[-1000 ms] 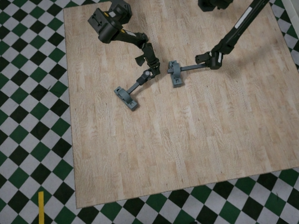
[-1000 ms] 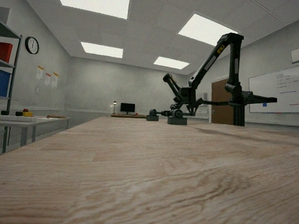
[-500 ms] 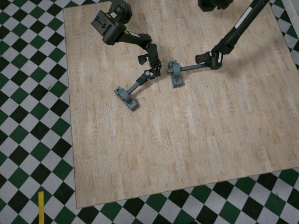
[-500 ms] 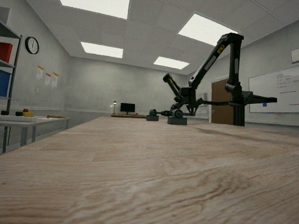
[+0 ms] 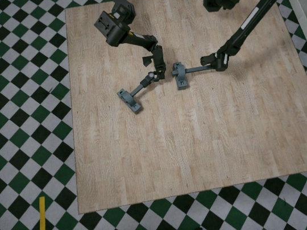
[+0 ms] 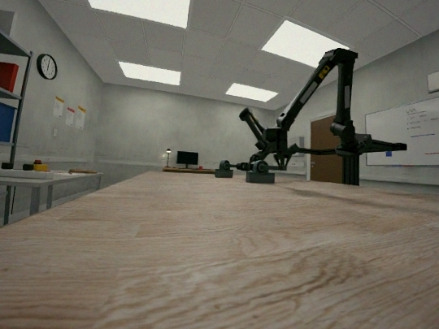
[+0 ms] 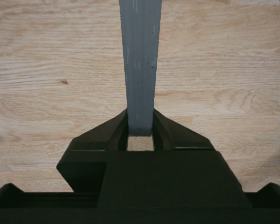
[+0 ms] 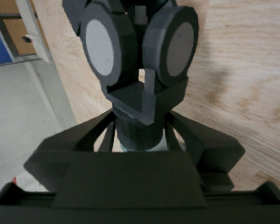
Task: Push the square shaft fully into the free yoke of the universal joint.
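The grey square shaft (image 5: 196, 69) runs through a pillow block (image 5: 179, 75), and its tip sticks out a little on the joint's side. My left gripper (image 5: 211, 65) is shut on the shaft's far end; the left wrist view shows the shaft (image 7: 140, 65) between the fingers. The universal joint (image 5: 149, 76) sits at the end of a rod from a second pillow block (image 5: 129, 100). My right gripper (image 5: 160, 74) is shut on its free yoke (image 8: 145, 102). A small gap lies between the shaft tip and the yoke.
Both pillow blocks stand on the wooden table top, near its back half. In the exterior view the arms and parts (image 6: 260, 166) are small and far away. The table's edges border a checkered floor.
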Controlling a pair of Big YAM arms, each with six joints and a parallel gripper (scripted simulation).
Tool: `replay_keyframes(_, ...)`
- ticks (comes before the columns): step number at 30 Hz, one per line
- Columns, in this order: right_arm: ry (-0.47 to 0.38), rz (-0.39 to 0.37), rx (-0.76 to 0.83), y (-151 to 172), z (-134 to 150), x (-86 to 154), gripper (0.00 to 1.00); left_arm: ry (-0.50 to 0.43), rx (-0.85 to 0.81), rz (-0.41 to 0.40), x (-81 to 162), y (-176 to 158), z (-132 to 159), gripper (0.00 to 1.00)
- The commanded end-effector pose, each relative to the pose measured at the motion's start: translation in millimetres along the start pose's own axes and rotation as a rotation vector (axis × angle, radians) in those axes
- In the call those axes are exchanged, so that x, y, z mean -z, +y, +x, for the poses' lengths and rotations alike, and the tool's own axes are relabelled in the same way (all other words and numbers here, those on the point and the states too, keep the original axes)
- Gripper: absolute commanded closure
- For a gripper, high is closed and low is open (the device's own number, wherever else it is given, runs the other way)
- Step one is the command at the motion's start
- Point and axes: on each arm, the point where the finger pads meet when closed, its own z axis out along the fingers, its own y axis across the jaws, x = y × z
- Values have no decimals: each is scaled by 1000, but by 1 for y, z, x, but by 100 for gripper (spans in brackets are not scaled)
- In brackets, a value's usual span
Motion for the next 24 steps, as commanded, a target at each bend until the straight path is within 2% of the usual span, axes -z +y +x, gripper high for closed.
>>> replay_keyframes(1, 18, -4, -40, 6, -1, 6, 53, -6, -3, -6, -2, 7, -13, 82)
replay_keyframes(24, 23, -13, -27, 8, -2, 6, 53, -9, -5, -2, -2, 6, -35, 82)
